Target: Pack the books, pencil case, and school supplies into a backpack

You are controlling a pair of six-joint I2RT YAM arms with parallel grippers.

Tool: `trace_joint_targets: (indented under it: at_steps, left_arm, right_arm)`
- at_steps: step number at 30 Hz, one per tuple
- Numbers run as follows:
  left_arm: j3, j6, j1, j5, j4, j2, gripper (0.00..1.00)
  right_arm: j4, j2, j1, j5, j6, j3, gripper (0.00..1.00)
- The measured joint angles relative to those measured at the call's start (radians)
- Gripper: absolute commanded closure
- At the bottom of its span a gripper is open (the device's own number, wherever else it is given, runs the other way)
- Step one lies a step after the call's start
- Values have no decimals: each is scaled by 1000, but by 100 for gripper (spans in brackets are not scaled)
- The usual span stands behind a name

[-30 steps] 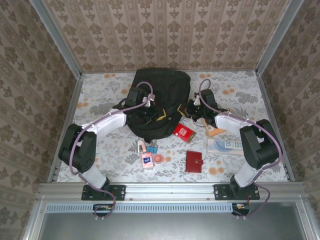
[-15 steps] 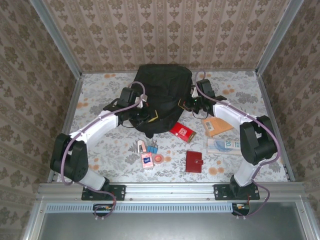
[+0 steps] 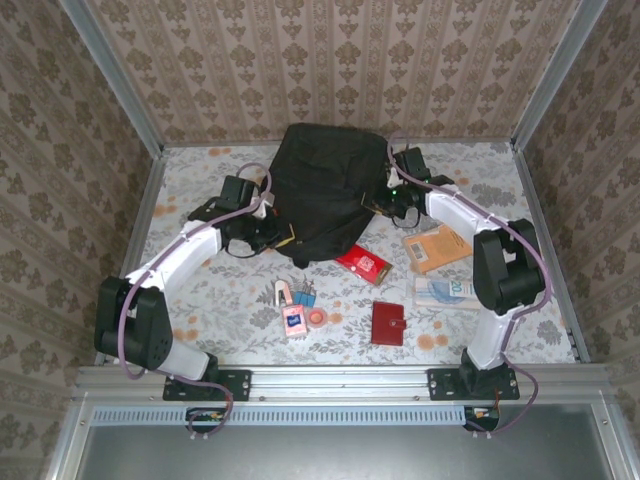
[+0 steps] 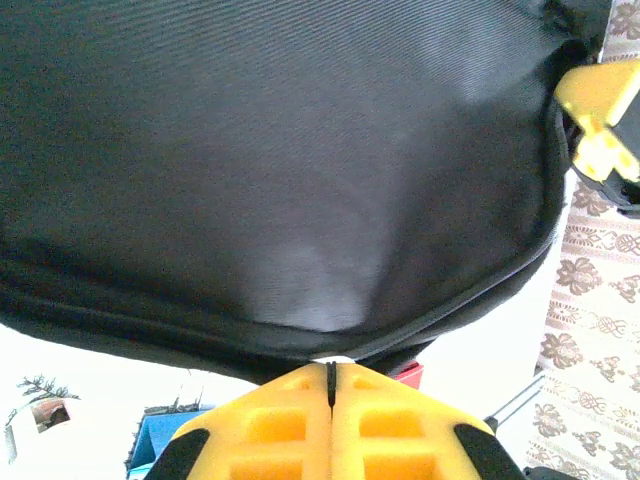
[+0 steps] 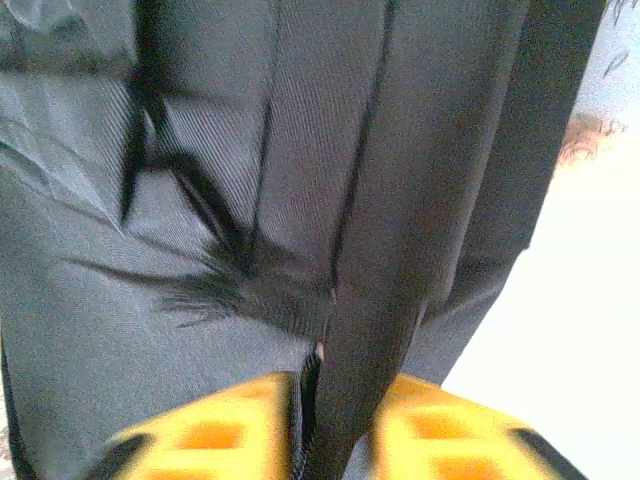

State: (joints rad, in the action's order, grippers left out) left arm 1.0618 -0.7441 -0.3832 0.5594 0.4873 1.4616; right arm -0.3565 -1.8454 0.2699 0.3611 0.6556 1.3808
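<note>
The black backpack point(image 3: 325, 190) lies at the back middle of the table. My left gripper point(image 3: 275, 233) is at its near-left edge. In the left wrist view, the yellow fingers point(image 4: 290, 420) are pressed together, just off the backpack's point(image 4: 280, 160) lower edge. My right gripper point(image 3: 388, 198) is at the backpack's right side, its jaws parted with a fold of black fabric point(image 5: 400, 300) running between them. An orange-tan book point(image 3: 437, 247), a red book point(image 3: 366, 264) and a white-blue book point(image 3: 447, 292) lie to the right. The dark red pencil case point(image 3: 388, 323) lies near the front.
School supplies lie in front of the backpack: blue binder clips point(image 3: 305, 296), a pink tape roll point(image 3: 317, 319), a pink card with a blue square point(image 3: 294, 320) and a pink-white eraser piece point(image 3: 282, 292). Metal rails and patterned walls enclose the table.
Both grippers moved toward the back and apart, the left leftward, the right to the back right, and the backpack shifted to the back right. The right jaws have parted.
</note>
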Motion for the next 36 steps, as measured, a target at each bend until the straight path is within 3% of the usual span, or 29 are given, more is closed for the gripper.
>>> trace_joint_targets:
  at_steps: [3, 8, 15, 24, 27, 36]
  left_arm:
    - [9, -3, -16, -7, 2, 4, 100]
    - [71, -23, -85, -13, -2, 41, 100]
    - [186, -60, -201, -25, -14, 123, 100]
    - [256, -98, -263, -34, -32, 200, 100]
    - [259, -106, -274, -37, -38, 200, 100]
    - [259, -124, -290, -42, -53, 200, 100]
  right_arm:
    - [-18, 9, 6, -42, 0, 14, 35]
    - [-67, 99, 21, -91, 82, -12, 34]
    - [-64, 340, 77, -86, 300, -172, 30]
    - [-17, 381, 134, -32, 490, -338, 31]
    - [10, 381, 139, -31, 524, -343, 35]
    - [45, 343, 159, -37, 580, -342, 63]
